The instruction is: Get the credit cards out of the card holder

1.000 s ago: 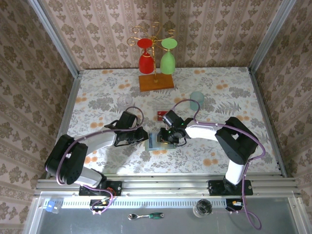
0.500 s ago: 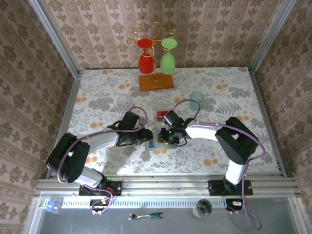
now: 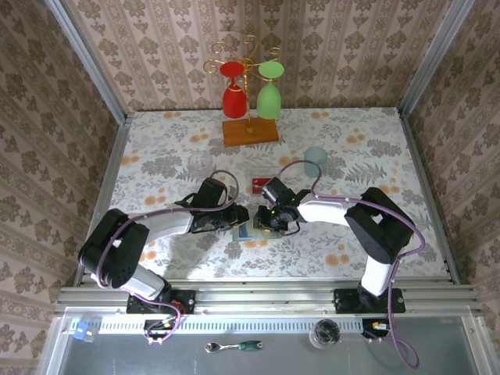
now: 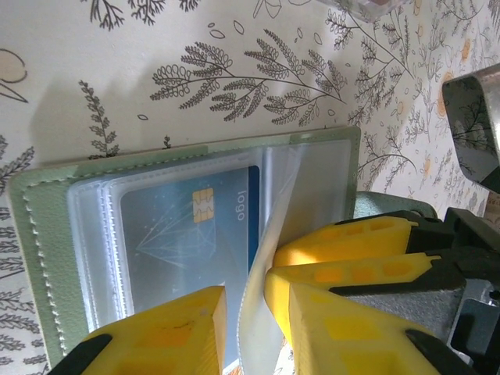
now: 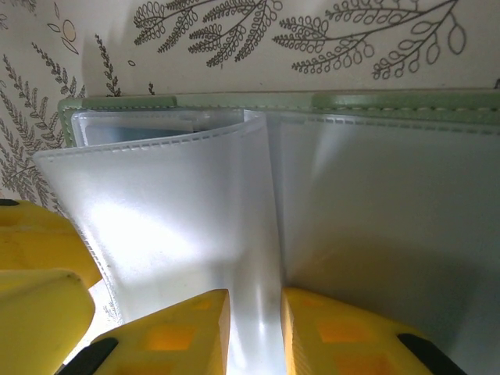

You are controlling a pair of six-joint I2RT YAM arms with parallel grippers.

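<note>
The card holder (image 3: pixel 248 227) lies open on the table between my two grippers, its pale green cover (image 4: pixel 47 234) under frosted clear sleeves. A blue credit card (image 4: pixel 191 226) with a gold chip sits in a sleeve on the left half. One sleeve leaf (image 5: pixel 234 234) stands up from the spine, and my right gripper (image 5: pixel 255 328) is slightly open astride it. My left gripper (image 4: pixel 246 328) is slightly open astride the same leaf, which rests against its right finger (image 4: pixel 344 328). A red credit card (image 3: pixel 260 183) lies on the table just behind the card holder.
A wooden base (image 3: pixel 250 131) at the back holds a rack with a red and a green glass. A pale teal cup (image 3: pixel 316 160) stands right of centre and a clear glass (image 3: pixel 199 162) left of centre. Both arms meet at the table's middle.
My left gripper has slid right, up to the card holder, and its jaws have parted a little. The right gripper stays slightly open astride the sleeve leaf.
</note>
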